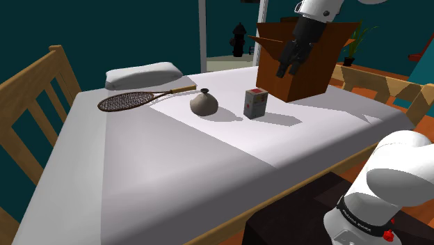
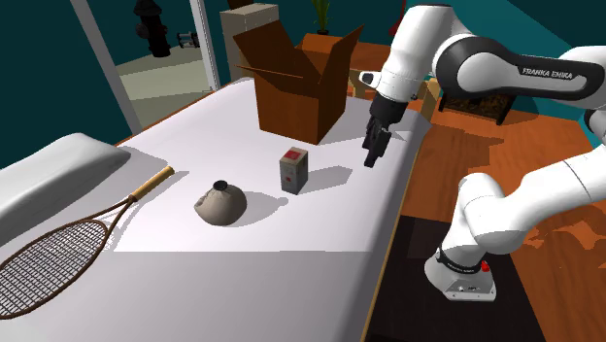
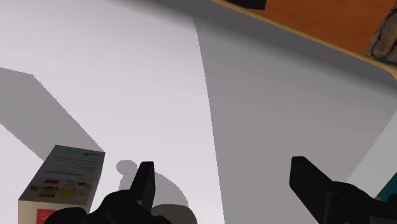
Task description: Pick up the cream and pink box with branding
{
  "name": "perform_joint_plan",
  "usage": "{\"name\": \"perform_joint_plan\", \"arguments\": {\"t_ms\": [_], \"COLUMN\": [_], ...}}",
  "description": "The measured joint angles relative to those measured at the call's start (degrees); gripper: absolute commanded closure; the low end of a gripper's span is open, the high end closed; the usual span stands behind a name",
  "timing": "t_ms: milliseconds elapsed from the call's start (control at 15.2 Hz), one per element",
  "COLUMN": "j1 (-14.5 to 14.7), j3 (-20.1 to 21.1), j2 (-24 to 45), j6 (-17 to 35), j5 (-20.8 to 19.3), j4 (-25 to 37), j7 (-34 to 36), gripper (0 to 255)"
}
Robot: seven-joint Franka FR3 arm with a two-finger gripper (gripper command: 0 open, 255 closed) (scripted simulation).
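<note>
One cream and pink box (image 1: pixel 255 103) upright on bed (image 1: pixel 174 160) | my gripper (image 1: pixel 288 69) spread apart, clasping nothing | position: above bed, near box, no contact

Racket (image 1: pixel 132 101), pillow (image 1: pixel 142 74), grey pot (image 1: pixel 204 104), open brown carton (image 1: pixel 321 73), white bed (image 1: pixel 174 167)

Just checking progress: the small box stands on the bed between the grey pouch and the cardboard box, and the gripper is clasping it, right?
Not quite: the gripper is open, its fingers spread with nothing between them, as the wrist view shows. The small box stands free on the bed. The rest holds.
</note>
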Motion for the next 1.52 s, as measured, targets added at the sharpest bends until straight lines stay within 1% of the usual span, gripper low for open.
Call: {"name": "perform_joint_plan", "arguments": {"t_ms": [66, 198, 528, 858, 1188, 1254, 1386, 1518], "j1": [0.00, 0.47, 2.43, 5.18, 8.04, 8.67, 9.57, 9.91], "j3": [0.00, -1.70, -8.98, -15.28, -21.88, -23.30, -24.73, -26.16], "j2": [0.00, 1.18, 8.31, 16.77, 28.52, 31.99, 36.79, 42.39], "j6": [0.00, 1.18, 5.14, 9.65, 12.11, 12.58, 12.80, 12.13], "j5": [0.00, -0.67, -2.97, -3.42, -1.43, -0.31, 1.50, 3.85], "j4": [0.00, -0.44, 0.95, 2.95, 9.66, 12.01, 15.18, 19.74], "j7": [0.00, -3.25, -17.03, -30.92, -46.18, -49.58, -55.15, -61.19], "gripper": [0, 0, 0, 0, 0, 0, 0, 0]}}
